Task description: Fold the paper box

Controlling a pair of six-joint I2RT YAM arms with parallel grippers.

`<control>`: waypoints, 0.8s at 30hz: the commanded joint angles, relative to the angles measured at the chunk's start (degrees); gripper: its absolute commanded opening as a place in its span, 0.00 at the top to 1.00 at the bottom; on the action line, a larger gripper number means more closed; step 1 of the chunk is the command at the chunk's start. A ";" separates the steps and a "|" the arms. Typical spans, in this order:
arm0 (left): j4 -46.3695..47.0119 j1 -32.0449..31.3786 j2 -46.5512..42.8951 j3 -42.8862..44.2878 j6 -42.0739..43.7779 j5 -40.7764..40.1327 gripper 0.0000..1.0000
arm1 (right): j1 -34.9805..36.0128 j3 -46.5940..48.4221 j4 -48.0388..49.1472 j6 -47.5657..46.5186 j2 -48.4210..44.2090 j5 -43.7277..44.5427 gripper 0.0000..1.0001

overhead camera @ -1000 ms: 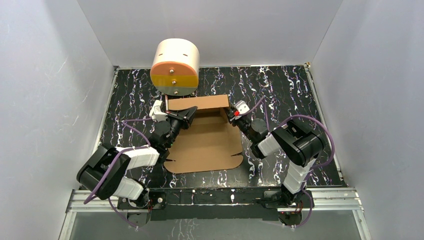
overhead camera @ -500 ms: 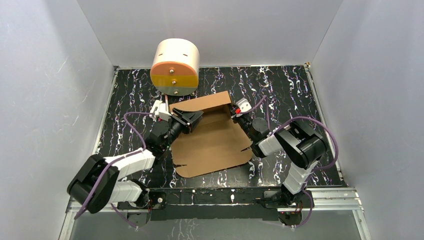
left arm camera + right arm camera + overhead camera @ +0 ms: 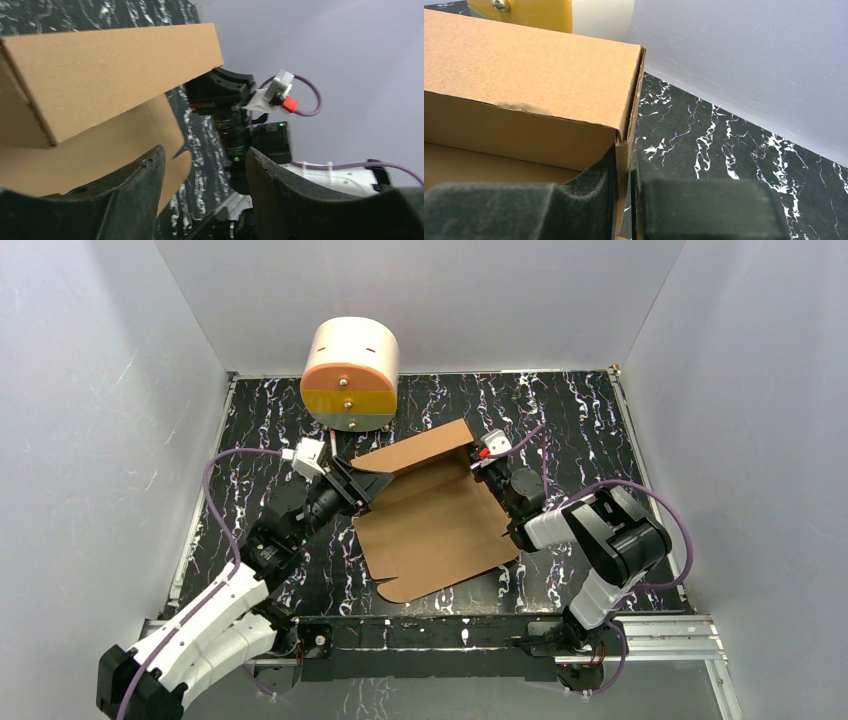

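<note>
Paper box (image 3: 435, 525) on black marbled tabletop (image 3: 570, 410), grey walls (image 3: 480, 300); right gripper (image 3: 476, 457) pinching its side, left gripper (image 3: 204, 160) released.

Far left on black marbled table (image 3: 570, 420): cream cylinder (image 3: 350, 375), orange-over-yellow flat face turned near, three screws in it. Closed in left, far and right by grey walls (image 3: 100, 440). Metal rail (image 3: 660, 640) along near edge.

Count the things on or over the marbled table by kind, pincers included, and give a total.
box: 1
cylinder: 1
pincers: 2 (left pincer, right pincer)
Total: 4
</note>
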 commanded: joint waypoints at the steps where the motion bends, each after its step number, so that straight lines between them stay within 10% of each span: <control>1: -18.07 0.16 -2.22 6.84 13.11 -3.40 0.41 | -0.10 0.30 -0.58 1.11 -2.94 -1.65 0.83; 11: -32.28 2.87 12.37 28.71 32.41 -5.03 0.31 | -0.05 -1.75 -6.04 3.91 -6.39 -8.27 0.84; 24: -29.33 5.43 36.93 41.63 32.00 13.14 0.29 | 0.51 -1.93 -5.63 8.93 -3.36 -14.54 0.80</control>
